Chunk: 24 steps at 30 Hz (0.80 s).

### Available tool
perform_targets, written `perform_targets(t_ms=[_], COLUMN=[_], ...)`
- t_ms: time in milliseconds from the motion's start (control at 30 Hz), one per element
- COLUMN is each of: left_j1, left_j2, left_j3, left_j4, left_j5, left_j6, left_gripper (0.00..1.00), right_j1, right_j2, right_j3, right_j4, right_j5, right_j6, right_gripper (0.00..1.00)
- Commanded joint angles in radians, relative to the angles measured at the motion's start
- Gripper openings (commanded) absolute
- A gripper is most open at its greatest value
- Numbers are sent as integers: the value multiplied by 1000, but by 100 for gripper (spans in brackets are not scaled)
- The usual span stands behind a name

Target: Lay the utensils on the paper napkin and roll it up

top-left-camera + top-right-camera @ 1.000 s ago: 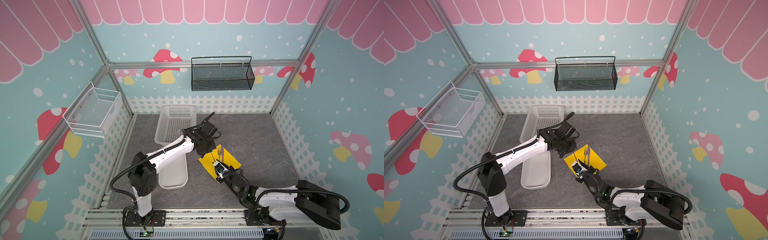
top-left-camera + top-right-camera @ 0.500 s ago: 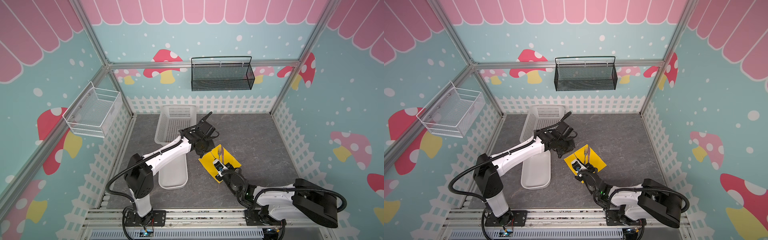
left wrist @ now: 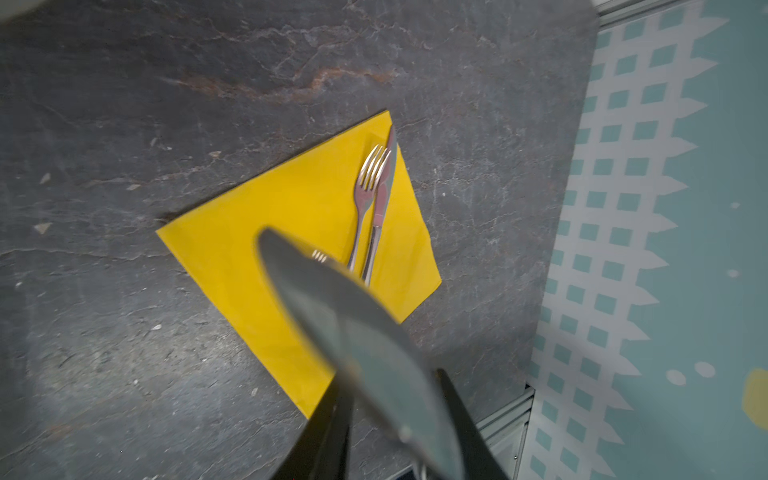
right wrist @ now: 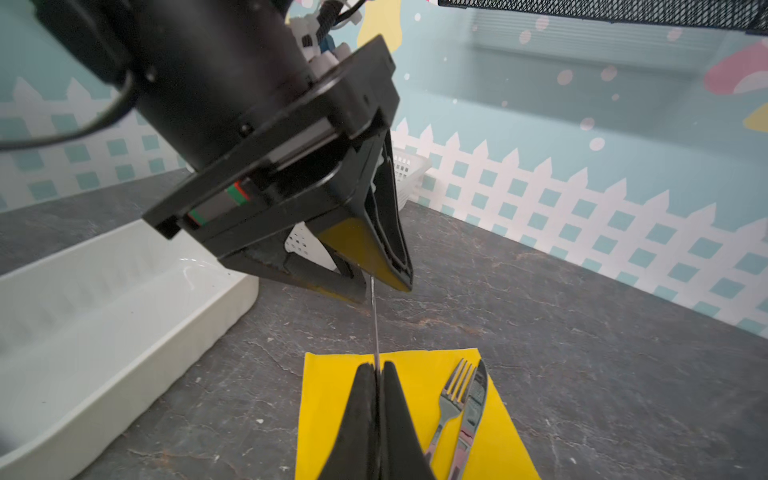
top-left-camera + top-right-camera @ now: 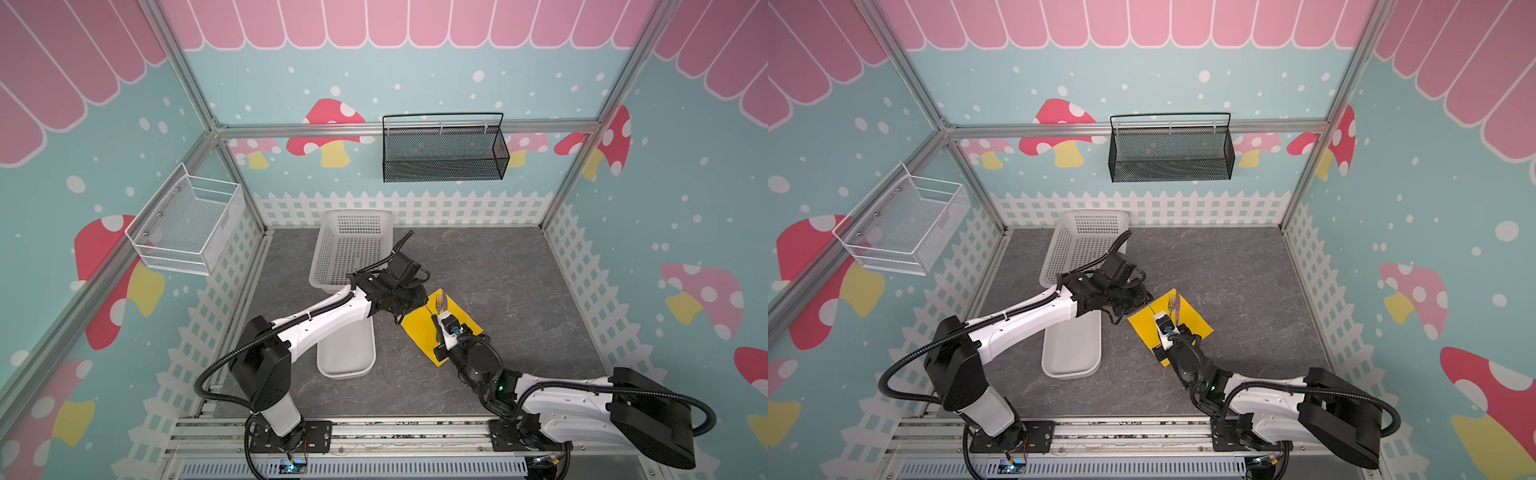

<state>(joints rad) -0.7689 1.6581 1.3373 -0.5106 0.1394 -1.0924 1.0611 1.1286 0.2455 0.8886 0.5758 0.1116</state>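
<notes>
As I went over the counter [image 3: 124,124] from left to right, the white tray [image 5: 347,353] came first. Just beside it, the left gripper [image 4: 378,291] hung over the edge of the paper napkin [image 3: 232,257]. The spoon [image 3: 365,340] ran from this gripper down to the right gripper [image 4: 377,368], which was closed tightly on the thin metal above the napkin. I could not tell whether the left gripper was really pinching the spoon or only standing around it.

The napkin lay flat on the counter. The fork [image 3: 363,199] and the knife [image 3: 384,183] rested on it toward one edge, side by side and touching.

I judged the spoon to be light, stiff and slippery. A pinch on its flat faces, on the narrow handle, seemed to me safer than one on its edges, where it could turn in the grip. The napkin looked thin and soft, so it should crease or tear easily and slide on the smooth counter. I would take it at a free corner, away from the cutlery, and let the weight of the metal hold it down.
</notes>
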Motion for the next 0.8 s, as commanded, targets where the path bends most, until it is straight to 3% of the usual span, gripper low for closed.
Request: perform_targets(t_ms=[0,267,500,767], left_j1=[20,31,29,22], left_j2=[-61,-96,-115,-130], left_j3=[-80,-172,-214,-214], left_j4=[217,411,483,453], left_j5=[31,83,79,63], left_j6=[-57,-102,-124,-116], left_gripper=[35,31,19,24], right_j1=[-8,-60,-81,-92], right_j2=[-58,-129,-129,-115], right_j3=[32,38,60,74], right_j4=[-1,-71,-113,-150], right_j5=[-30,-109,-149,-103], right_j6=[147,314,365,400], right_gripper=[0,0,0,0])
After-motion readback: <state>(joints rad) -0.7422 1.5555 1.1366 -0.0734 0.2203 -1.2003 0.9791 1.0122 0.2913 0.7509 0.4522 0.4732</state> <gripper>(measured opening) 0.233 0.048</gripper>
